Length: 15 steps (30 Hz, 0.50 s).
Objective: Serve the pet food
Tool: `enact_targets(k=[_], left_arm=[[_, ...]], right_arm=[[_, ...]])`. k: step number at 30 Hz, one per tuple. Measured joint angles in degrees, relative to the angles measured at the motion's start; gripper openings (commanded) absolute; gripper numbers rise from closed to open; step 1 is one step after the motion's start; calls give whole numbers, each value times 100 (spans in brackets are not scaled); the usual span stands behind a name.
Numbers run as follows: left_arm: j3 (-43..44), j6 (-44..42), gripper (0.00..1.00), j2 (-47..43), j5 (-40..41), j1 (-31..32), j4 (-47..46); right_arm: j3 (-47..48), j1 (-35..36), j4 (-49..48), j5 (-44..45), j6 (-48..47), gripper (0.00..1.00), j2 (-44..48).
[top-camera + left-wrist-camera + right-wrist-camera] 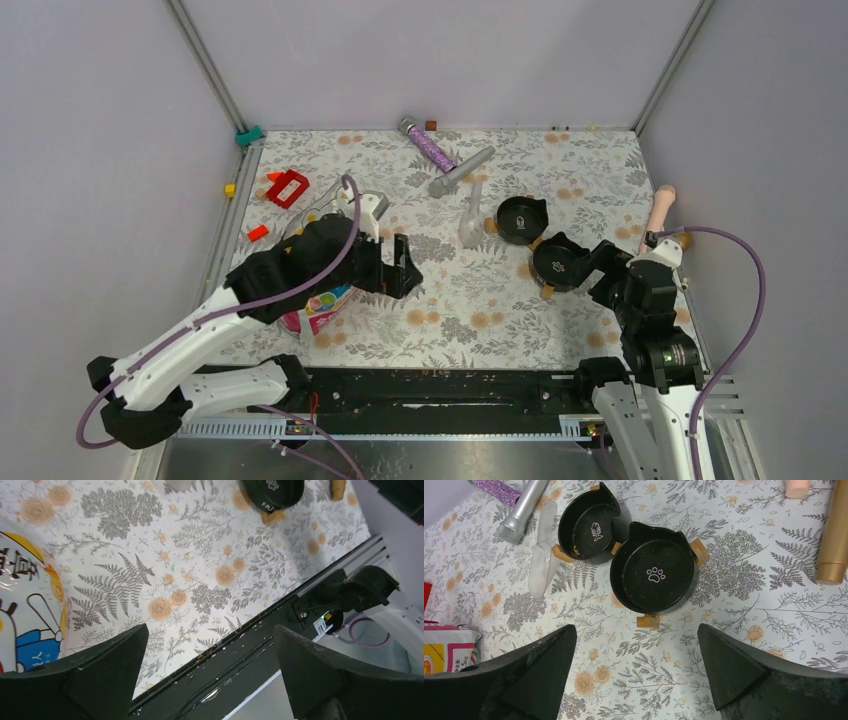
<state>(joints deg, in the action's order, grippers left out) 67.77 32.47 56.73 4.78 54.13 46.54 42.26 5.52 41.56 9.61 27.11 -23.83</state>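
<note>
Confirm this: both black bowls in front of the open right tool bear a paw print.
Wrong: only the nearer bowl bears a paw print; the farther bowl bears a fish, as the right wrist view shows. The right tool is open.

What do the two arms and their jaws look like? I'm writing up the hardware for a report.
Both the left arm and right arm have white tubular links joined by bulky black joints and black wrists. A purple cable loops along each. The right arm shows a small green light on a lower joint. The jaws are matte black, wedge-shaped, tapering to blunt tips.
</note>
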Motion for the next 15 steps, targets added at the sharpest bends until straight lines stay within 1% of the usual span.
enact_targets(k=[6,11,15], left_arm=[[4,4,99,-426,254,4,35],[4,35,99,-343,413,4,140],[22,42,99,-326,555,4,267]], right_arm=[[-103,0,-11,-2,-15,99,223],[-212,0,-26,-9,-37,100,516],[-273,0,-111,-50,-42,99,564]])
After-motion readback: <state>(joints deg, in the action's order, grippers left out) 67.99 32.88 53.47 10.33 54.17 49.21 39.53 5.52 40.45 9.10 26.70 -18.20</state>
